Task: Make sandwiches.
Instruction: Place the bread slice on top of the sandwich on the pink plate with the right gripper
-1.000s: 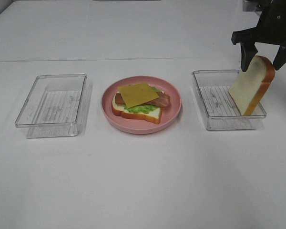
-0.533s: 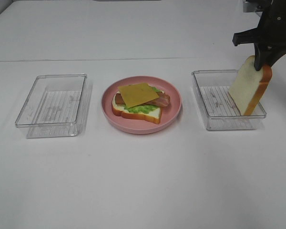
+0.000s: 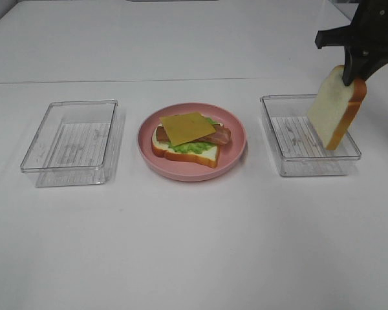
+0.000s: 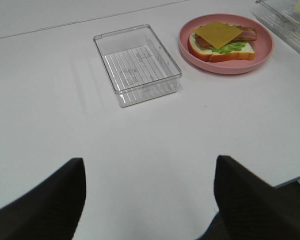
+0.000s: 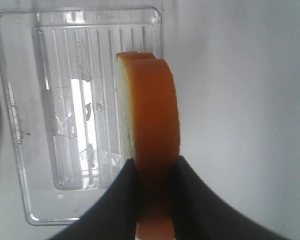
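Note:
An open-faced sandwich lies on the pink plate: a bread slice under green lettuce, bacon strips and a yellow cheese square. It shows in the left wrist view too, as sandwich on plate. My right gripper is shut on the top edge of a second bread slice, which hangs upright over the right clear tray. From the right wrist, the fingers pinch the slice's orange crust above the tray. My left gripper stands open, high over bare table.
A clear tray with nothing in it sits left of the plate, seen also as tray in the left wrist view. A corner of the right tray shows there too. White table surrounds everything.
The right gripper's jaws closed on the top of the bread slice, then lifted it slightly off the right tray. Left arm has not moved.

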Controlling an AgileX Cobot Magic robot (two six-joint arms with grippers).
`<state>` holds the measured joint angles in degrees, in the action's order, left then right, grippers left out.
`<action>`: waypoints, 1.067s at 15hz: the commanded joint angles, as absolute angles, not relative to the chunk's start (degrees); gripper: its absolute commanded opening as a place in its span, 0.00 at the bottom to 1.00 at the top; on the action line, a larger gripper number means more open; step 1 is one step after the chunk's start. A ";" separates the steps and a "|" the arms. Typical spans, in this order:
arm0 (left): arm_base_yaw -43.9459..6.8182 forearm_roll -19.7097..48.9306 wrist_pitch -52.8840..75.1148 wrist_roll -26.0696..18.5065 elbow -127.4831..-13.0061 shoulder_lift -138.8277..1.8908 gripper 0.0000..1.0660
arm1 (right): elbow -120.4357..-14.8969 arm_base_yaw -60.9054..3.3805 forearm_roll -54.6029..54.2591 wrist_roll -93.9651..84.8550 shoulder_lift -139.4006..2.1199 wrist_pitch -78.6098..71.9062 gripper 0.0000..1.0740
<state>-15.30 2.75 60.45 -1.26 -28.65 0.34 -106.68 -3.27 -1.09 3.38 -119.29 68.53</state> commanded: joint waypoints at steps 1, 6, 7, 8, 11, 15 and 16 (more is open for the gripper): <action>-15.41 2.92 59.87 -1.09 -28.59 1.55 0.65 | -106.46 -3.32 -4.93 3.44 -114.08 68.81 0.00; -15.41 2.92 59.87 -1.09 -28.59 1.55 0.65 | -101.36 -7.33 -29.56 -0.57 -107.95 64.34 0.00; -15.41 2.92 59.87 -1.09 -28.59 1.55 0.65 | -98.84 -9.63 -31.05 -0.57 -107.89 62.11 0.00; -15.41 2.92 59.87 -1.09 -28.59 1.55 0.65 | -95.86 -11.69 -32.60 -0.40 -107.89 58.96 0.00; -15.41 2.92 59.87 -1.09 -28.59 1.55 0.65 | -86.23 -16.79 -38.50 -0.40 -107.89 46.18 0.00; -15.41 2.92 59.87 -1.09 -28.59 1.55 0.65 | -74.08 -18.05 -57.01 -10.03 -108.17 29.39 0.00; -15.41 2.92 59.87 -1.09 -28.59 1.55 0.65 | -74.03 -18.05 -60.85 -12.38 -109.15 29.34 0.00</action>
